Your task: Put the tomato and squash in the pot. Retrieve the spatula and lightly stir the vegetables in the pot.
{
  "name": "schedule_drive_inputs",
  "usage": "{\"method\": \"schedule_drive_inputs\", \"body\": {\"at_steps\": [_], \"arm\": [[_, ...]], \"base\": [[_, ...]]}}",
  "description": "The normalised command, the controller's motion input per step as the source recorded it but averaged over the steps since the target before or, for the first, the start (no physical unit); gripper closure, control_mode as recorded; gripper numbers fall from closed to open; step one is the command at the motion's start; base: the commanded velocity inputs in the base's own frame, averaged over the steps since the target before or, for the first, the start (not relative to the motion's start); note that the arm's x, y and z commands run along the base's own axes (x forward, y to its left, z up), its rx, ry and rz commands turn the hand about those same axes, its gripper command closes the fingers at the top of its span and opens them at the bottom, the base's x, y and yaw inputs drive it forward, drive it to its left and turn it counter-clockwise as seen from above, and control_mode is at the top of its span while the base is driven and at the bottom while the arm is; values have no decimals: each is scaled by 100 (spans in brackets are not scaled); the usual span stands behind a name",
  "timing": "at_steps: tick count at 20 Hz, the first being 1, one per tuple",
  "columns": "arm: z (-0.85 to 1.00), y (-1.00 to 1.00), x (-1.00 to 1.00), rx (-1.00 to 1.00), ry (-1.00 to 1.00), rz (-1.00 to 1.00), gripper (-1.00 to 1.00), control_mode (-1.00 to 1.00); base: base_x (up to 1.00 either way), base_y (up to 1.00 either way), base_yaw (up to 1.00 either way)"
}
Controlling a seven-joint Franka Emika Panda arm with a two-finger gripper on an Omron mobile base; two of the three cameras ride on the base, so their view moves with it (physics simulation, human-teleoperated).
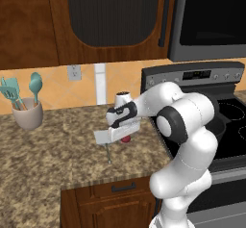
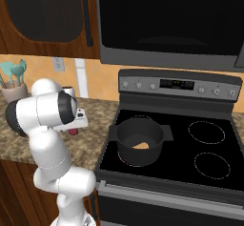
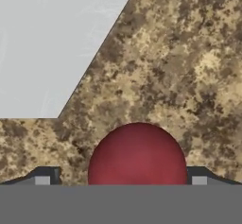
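Note:
The small red tomato (image 3: 137,154) rests on the granite counter (image 3: 189,67), between the fingertips of my gripper (image 3: 120,179), which is open and low around it. A gap shows on one side of the ball. In the base views the tomato (image 1: 126,139) (image 2: 73,131) peeks out under the hand. The spatula's pale grey blade (image 3: 52,43) (image 1: 102,136) lies flat just beside it, its thin dark handle (image 1: 108,154) pointing toward the counter's front. The dark grey pot (image 2: 139,141) stands on the stove's front left burner with the tan-orange squash (image 2: 140,146) inside.
A beige cup of teal utensils (image 1: 29,114) stands at the back left of the counter. The black stove top (image 2: 205,163) lies to the right of the counter, below a dark microwave (image 2: 171,20). The counter's front edge (image 1: 110,180) is close to the spatula handle.

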Motion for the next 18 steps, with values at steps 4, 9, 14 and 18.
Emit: {"method": "schedule_drive_inputs", "body": {"at_steps": [4, 9, 14, 18], "arm": [[-21, 0, 0, 0, 0, 0, 100, -100], [-1, 0, 0, 0, 0, 0, 100, -100], [17, -1, -8, 2, -9, 0, 100, -100], [68, -12, -38, 2, -15, 0, 100, -100]], "base": [[0, 0, 0], [0, 0, 0], [0, 0, 0], [0, 0, 0]]}}
